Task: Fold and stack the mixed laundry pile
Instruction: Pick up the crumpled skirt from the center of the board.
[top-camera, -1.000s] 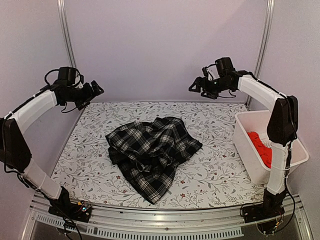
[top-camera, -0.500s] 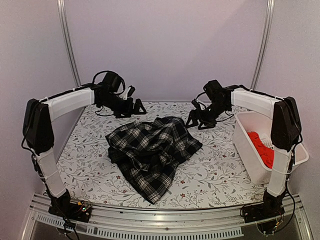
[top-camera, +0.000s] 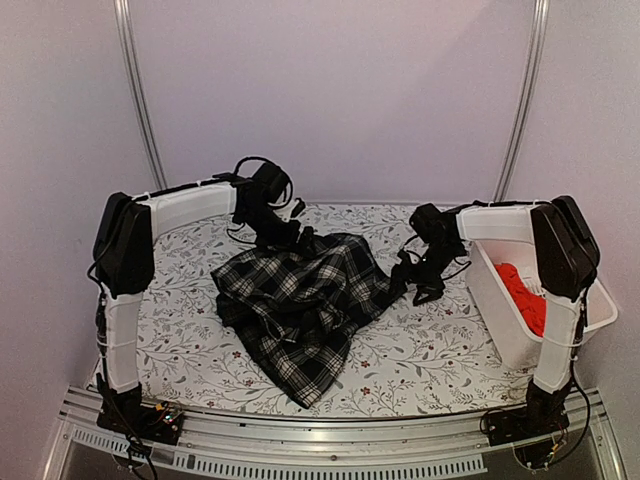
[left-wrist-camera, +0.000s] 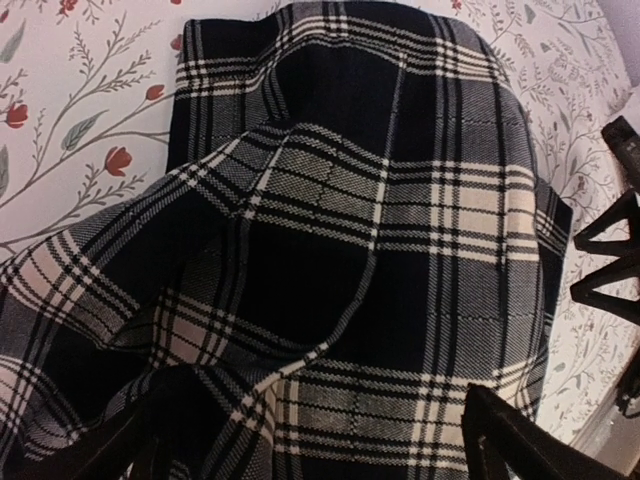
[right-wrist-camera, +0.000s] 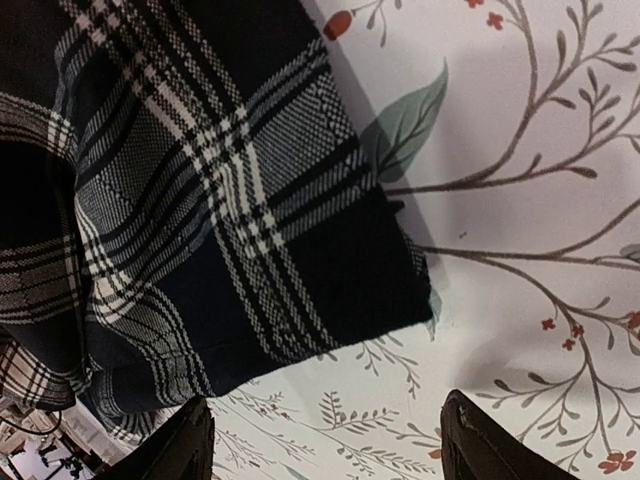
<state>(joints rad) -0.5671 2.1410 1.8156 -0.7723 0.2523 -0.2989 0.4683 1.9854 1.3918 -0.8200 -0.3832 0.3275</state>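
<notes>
Floral-patterned table cover (top-camera: 180, 300), mid-tabletop: crumpled black-and-white plaid cloth garment (top-camera: 300, 310), long axis roughly far edge to near edge. Left gripper (top-camera: 292, 238) spread wide, over far hem. Right gripper (top-camera: 415, 282) spread, empty, just right of right-hand corner. Reckon right one nearer.

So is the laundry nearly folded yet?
Nothing is folded yet. The plaid garment lies crumpled on the table, with the left gripper and right gripper open at its edges. The red shirt sits in the basket. All folding and stacking remains.

Rumpled plaid garment (left-wrist-camera: 350, 250) (black-and-white) lies on floral table cover (left-wrist-camera: 60, 120).
</notes>
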